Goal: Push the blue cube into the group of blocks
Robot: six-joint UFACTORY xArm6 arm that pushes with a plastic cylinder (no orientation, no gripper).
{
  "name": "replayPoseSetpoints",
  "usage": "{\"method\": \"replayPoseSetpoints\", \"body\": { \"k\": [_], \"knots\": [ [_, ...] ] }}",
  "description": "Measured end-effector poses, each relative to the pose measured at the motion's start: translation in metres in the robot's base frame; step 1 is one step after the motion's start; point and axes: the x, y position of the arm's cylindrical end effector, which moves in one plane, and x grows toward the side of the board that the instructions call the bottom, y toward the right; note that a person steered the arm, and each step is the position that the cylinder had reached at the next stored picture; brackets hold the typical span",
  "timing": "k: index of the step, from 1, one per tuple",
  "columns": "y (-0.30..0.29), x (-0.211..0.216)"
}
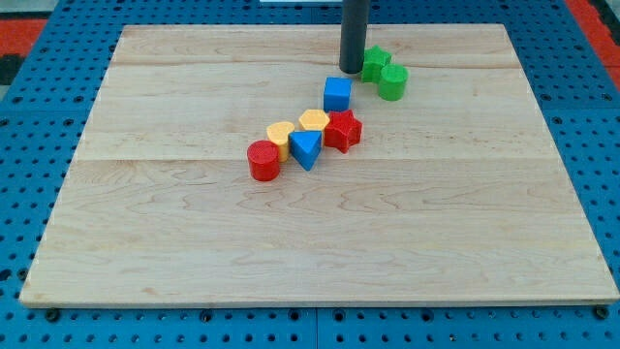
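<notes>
The blue cube (337,94) sits on the wooden board (320,233) above the centre, its lower edge close to a yellow hexagonal block (314,120). The group runs diagonally down-left: a red star-shaped block (343,130), the yellow hexagon, a blue triangular block (306,148), a second yellow block (280,135) and a red cylinder (263,160). My tip (351,69) stands just above and slightly right of the blue cube, with a small gap between them.
Two green blocks lie right of my tip: a green star-like block (375,62) and a green cylinder (393,82), touching each other. A blue pegboard surface (39,213) surrounds the board.
</notes>
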Motion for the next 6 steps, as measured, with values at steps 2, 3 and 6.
{"method": "replayPoseSetpoints", "body": {
  "k": [2,3,6],
  "knots": [
    [-0.007,0.046],
    [0.004,0.084],
    [-0.003,0.148]
  ]
}}
